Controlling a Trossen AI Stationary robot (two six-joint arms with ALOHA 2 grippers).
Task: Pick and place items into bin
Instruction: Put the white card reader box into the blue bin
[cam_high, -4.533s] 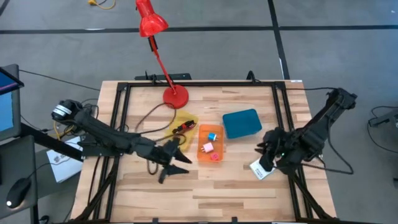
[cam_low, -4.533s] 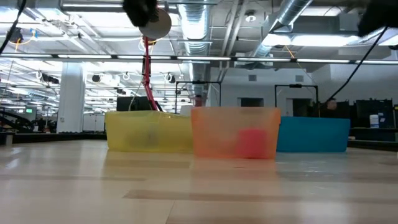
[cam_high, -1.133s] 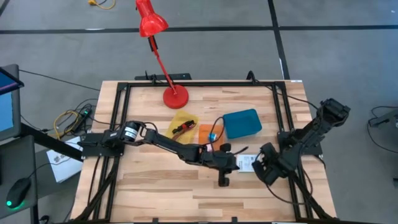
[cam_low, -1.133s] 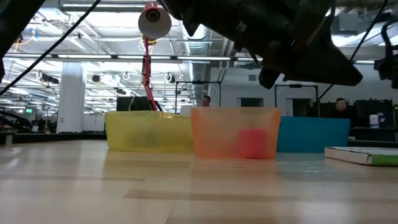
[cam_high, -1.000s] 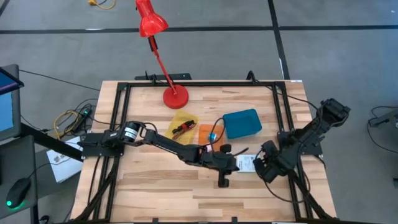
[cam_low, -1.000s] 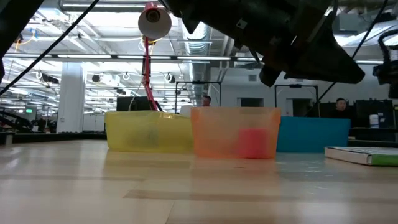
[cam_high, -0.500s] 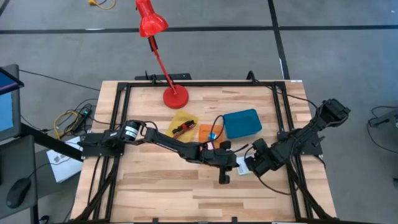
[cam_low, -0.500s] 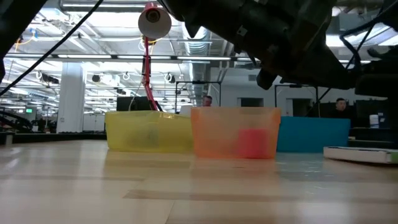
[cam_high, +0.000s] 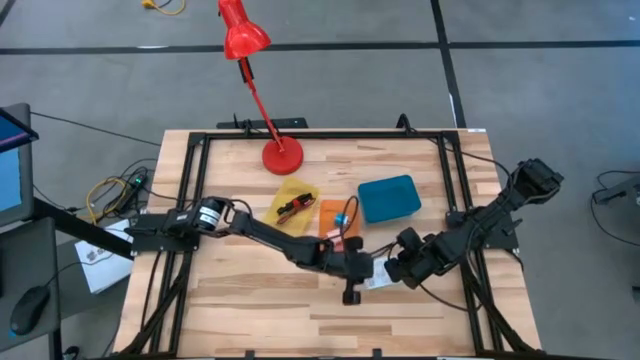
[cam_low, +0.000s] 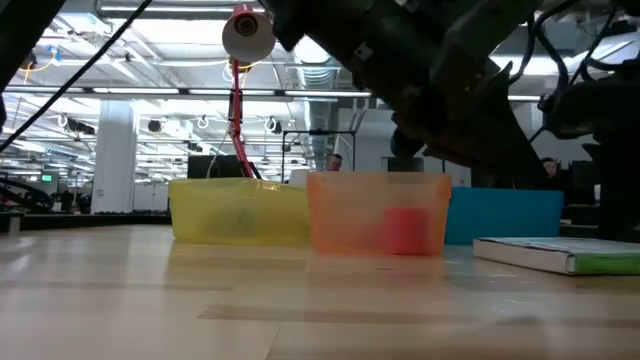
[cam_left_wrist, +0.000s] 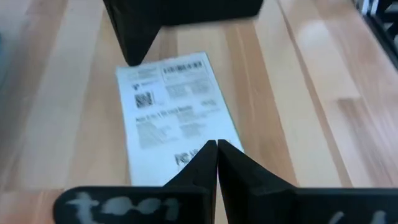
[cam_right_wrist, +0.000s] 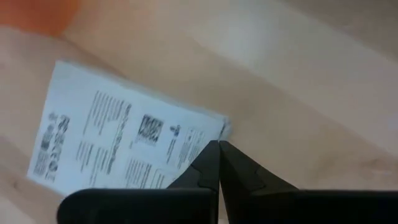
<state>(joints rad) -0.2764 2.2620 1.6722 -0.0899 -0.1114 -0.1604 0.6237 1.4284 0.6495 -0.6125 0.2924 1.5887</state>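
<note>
Lying flat: white printed packet (cam_high: 377, 279) on the table (cam_high: 240, 310), in front of the blue bin (cam_high: 338, 222).
Left gripper (cam_high: 352, 281): fingers pressed together, holding nothing, just beside the packet.
Right gripper (cam_high: 393, 271): fingers pressed together, holding nothing, at the packet's opposite edge.

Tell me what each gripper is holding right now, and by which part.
Nothing is held. Both the left gripper and the right gripper are shut with nothing between the fingers, their tips meeting over the white printed packet, which lies flat on the table.
</note>
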